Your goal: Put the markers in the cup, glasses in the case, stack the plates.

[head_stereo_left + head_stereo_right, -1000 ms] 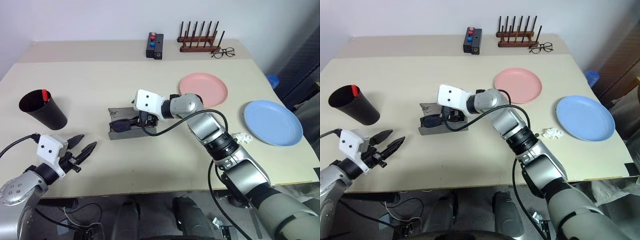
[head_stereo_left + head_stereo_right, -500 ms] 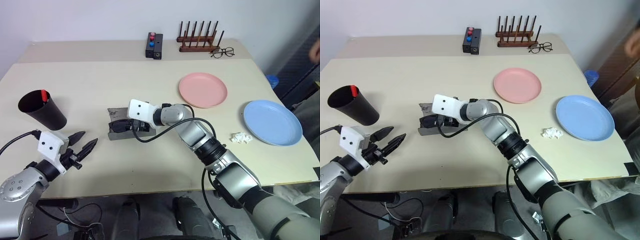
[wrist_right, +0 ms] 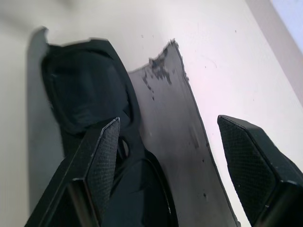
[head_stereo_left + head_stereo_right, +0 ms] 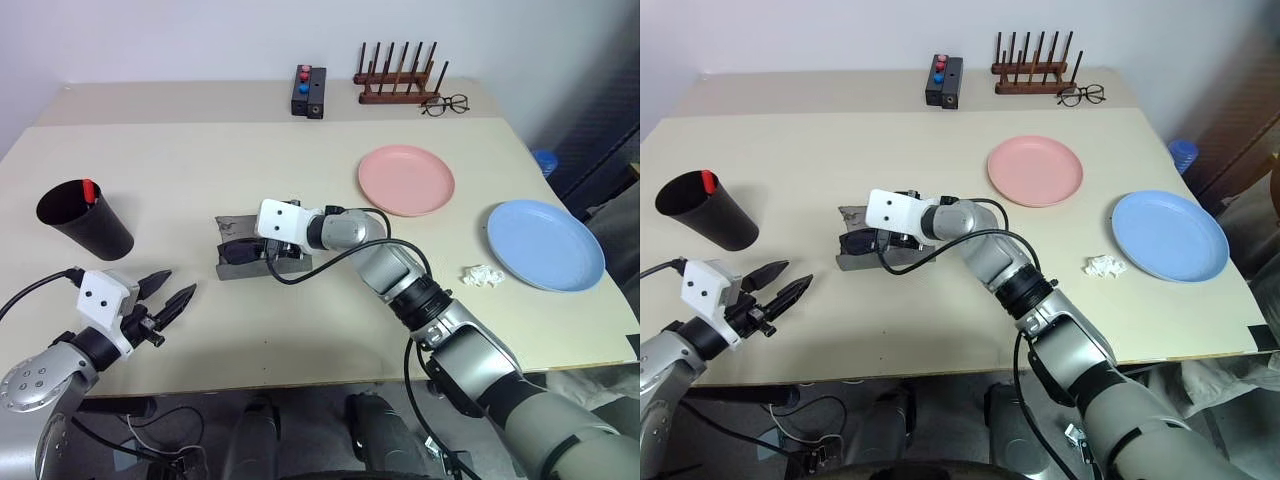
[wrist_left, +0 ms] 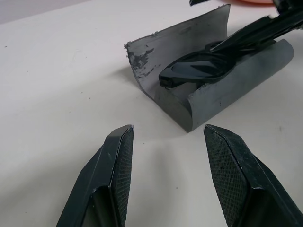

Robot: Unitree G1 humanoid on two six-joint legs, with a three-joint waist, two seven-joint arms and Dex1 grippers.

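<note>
Over the past second my right claw (image 4: 878, 243) has slid along the grey case (image 4: 232, 268) toward its cup-side end, the forearm swinging round with it, while the left claw (image 4: 170, 294) has kept its station off the cup-side end of the case, slightly nearer me. The case lies open at mid-table (image 4: 300, 350), its long axis running side to side, lid (image 5: 180, 45) standing up behind the trough; the black sunglasses (image 5: 208, 64) rest inside it, their length along the case's length. From the right wrist view, one of the right claw's fingers (image 3: 97, 161) stands against the frame and the other hangs apart over the lid, so the jaws stand wide and, as far as I can judge, grip nothing. The left claw is also parted and empty, aimed at the near end of the case. I read the glasses step as nearly done: what remains is to clear the right claw and fold the lid toward me over the trough. The right arm is already at the case and seems the natural one for that. The black cup (image 4: 85, 220) sits well to the left of the case with a red cap (image 4: 89, 189) showing at its rim. The pink plate (image 4: 406, 179) and the blue plate (image 4: 545, 244) lie apart, well to the right of the case, not yet stacked.
</note>
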